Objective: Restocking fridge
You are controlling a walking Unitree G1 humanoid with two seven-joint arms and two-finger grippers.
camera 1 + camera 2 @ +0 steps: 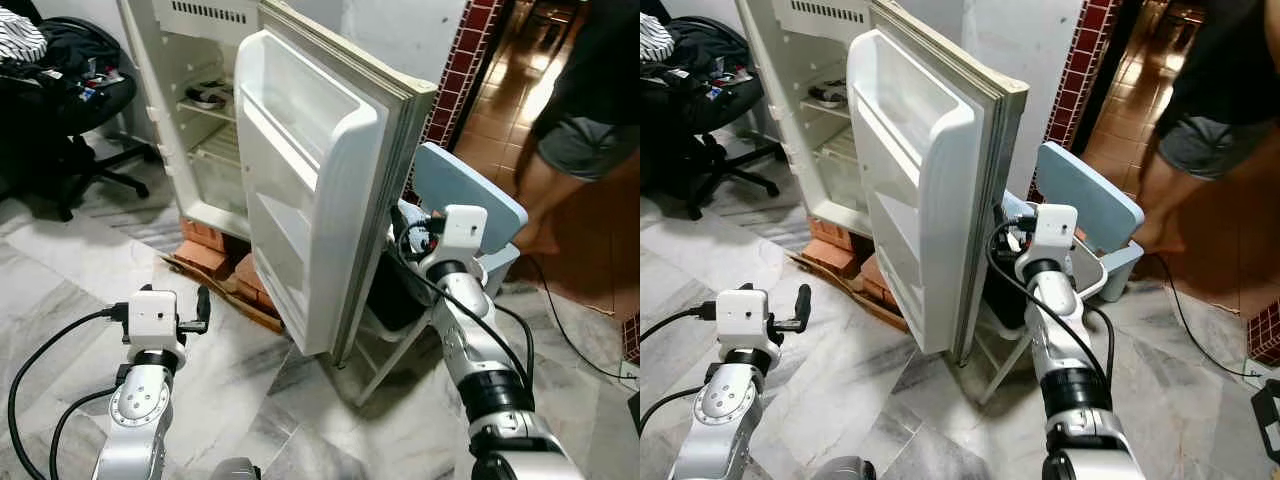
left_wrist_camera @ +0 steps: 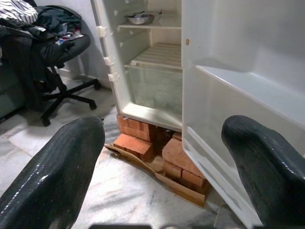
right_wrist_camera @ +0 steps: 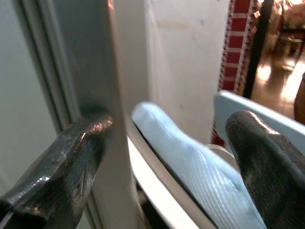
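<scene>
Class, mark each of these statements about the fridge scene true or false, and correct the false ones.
1. The white fridge door stands open. True.
2. The door's shelves hold bottles. False: they are bare.
3. The fridge rests on red bricks. True.
4. The right gripper is at the open door's outer edge. True.
5. The left gripper clasps a carton. False: its fingers are open and hold nothing.
6. A metal bowl lies on the floor. False: it sits on an upper fridge shelf.
</scene>
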